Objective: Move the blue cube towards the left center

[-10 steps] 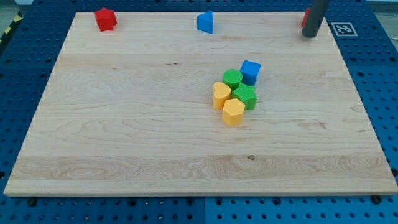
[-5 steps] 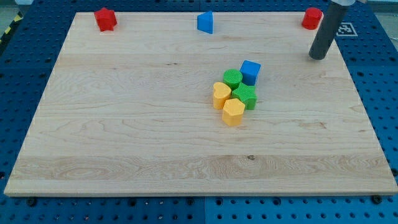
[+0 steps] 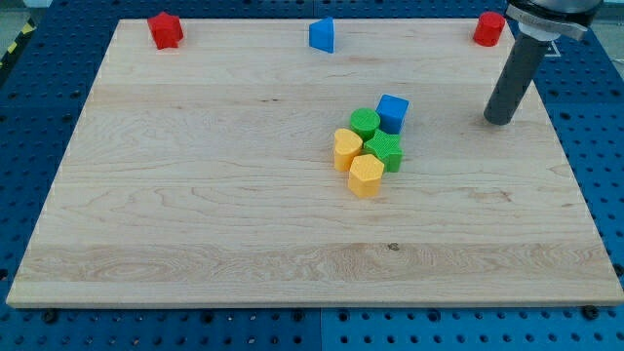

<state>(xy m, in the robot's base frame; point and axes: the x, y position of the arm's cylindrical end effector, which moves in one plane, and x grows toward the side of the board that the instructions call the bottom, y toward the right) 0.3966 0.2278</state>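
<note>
Tabletop [image 3: 195, 224] mostly bare; blue cube [image 3: 393, 112] right of centre, touching green block [image 3: 365, 123] in cluster. My tip [image 3: 498, 122] well right of it. No gripper, just rod. Push leftward from cube's right face, skirting cluster.

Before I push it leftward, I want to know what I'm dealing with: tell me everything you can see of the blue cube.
The blue cube is a small, matte, plastic-looking block, lighter on top and darker on its sides. It sits flat, turned slightly askew, right of the board's centre. Its lower-left corner meets a green block at the top of a green-and-yellow cluster. My tip stands apart on the view's right.
</note>
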